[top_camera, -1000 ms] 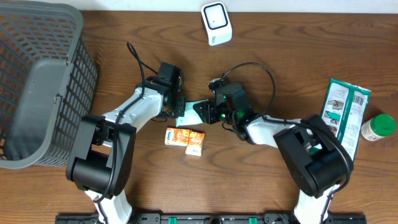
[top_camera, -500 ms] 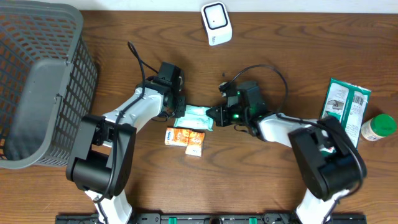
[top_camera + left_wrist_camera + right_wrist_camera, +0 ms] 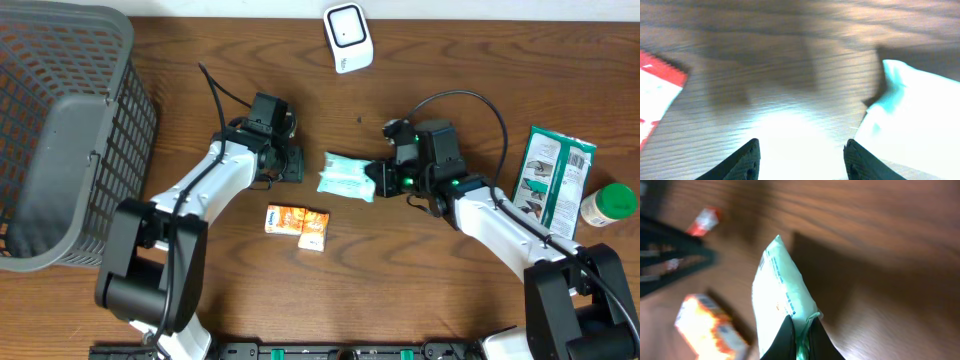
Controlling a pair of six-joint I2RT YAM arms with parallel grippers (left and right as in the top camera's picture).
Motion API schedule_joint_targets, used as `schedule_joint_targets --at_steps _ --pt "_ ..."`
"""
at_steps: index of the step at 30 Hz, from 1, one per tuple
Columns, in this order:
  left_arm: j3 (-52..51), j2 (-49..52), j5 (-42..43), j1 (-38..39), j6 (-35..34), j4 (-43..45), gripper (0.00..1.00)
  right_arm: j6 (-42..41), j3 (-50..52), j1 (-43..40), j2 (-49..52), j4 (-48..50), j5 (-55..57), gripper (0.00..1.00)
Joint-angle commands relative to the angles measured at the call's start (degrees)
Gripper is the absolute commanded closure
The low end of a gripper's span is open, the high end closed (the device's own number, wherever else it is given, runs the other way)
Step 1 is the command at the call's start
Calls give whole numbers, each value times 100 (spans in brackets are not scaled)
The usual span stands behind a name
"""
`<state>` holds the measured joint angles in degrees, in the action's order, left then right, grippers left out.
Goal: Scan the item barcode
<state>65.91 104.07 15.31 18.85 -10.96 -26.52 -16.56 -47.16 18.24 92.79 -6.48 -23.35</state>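
Your right gripper (image 3: 380, 178) has its jaws pinched tight on one end of the pale green packet (image 3: 346, 175). In the right wrist view the two fingers (image 3: 786, 341) press the packet's crimped edge flat between them, and the packet (image 3: 781, 297) stands out away from them over the wood. From overhead it lies near the middle of the table (image 3: 450, 300), between the two arms; you cannot tell whether its far end rests on the wood or hangs just above it.

Your left gripper (image 3: 292, 165) sits just beside the packet's free end and is not touching it. Its jaws stand partly apart with nothing between them: the left wrist view shows only bare wood between the fingertips (image 3: 746, 161), with the packet (image 3: 915, 125) off to one side.

The white scanner (image 3: 348, 38) stands at the far edge of the table, well apart from the packet, with open wood between them. Two small orange boxes (image 3: 297, 222) lie side by side on the near side of the packet, close to it. A grey mesh basket (image 3: 60, 130) fills the left end of the table. At the right end lie a green and white bag (image 3: 555, 180) and, beside it, a green-lidded bottle (image 3: 608, 205).
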Motion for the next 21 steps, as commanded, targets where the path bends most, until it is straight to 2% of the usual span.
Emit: schedule_joint_targets --at_steps 1,8,13,16,21 --pt "144 -79 831 -15 -79 4 44 -337 9 -92 28 -205 614 99" --pt "133 -74 1128 -11 -76 -20 45 -575 11 -15 184 -199 586 99" --pt "17 -33 1126 -11 -74 -11 61 -654 11 -15 210 -212 595 99" --pt "-105 90 1126 11 -74 79 67 -994 13 20 256 -232 595 99" --pt "-140 378 1123 101 -74 339 69 -1484 15 168 586 -144 590 99"
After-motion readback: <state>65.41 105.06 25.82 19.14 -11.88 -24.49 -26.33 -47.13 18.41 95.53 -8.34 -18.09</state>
